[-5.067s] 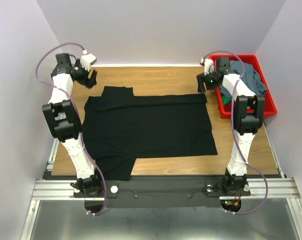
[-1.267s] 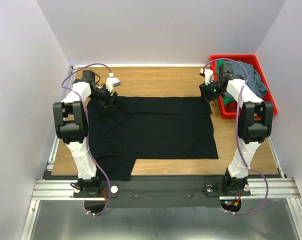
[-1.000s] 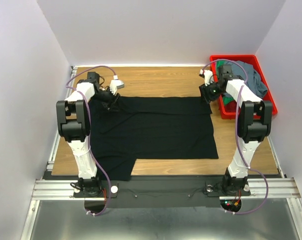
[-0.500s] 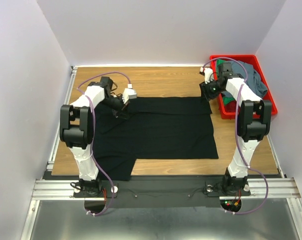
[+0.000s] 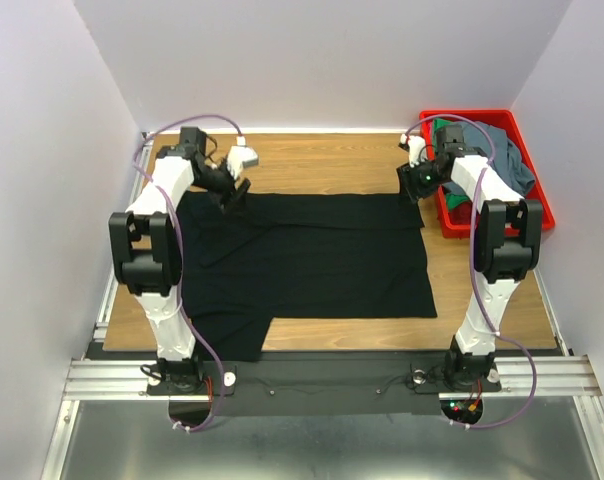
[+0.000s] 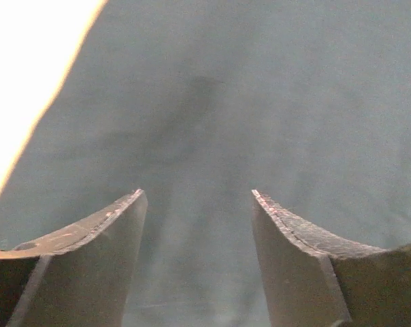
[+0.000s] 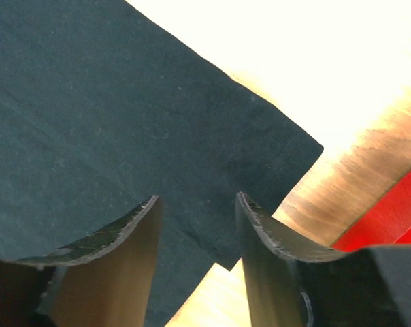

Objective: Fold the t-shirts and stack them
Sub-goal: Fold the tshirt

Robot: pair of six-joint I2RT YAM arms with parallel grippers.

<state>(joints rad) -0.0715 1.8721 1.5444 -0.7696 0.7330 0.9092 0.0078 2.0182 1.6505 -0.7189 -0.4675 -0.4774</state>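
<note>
While apart, left hand (image 6: 197, 196), right hand (image 7: 196, 197) over black shirt (image 5: 312, 255); grey shirt (image 5: 507, 155), green shirt (image 5: 443, 128) in bin (image 5: 472, 113).

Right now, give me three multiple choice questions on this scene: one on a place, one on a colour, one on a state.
1. The red plastic bin stands at which part of the wooden table? A near left corner; B centre; C far right corner.
2. The large cloth t-shirt spread flat is: A green; B black; C white.
3. The left gripper is: A open; B shut on cloth; C out of view.
Answers: 1 C, the overhead view shows it there; 2 B, its cloth is black; 3 A, its wrist view shows jaws apart.
</note>
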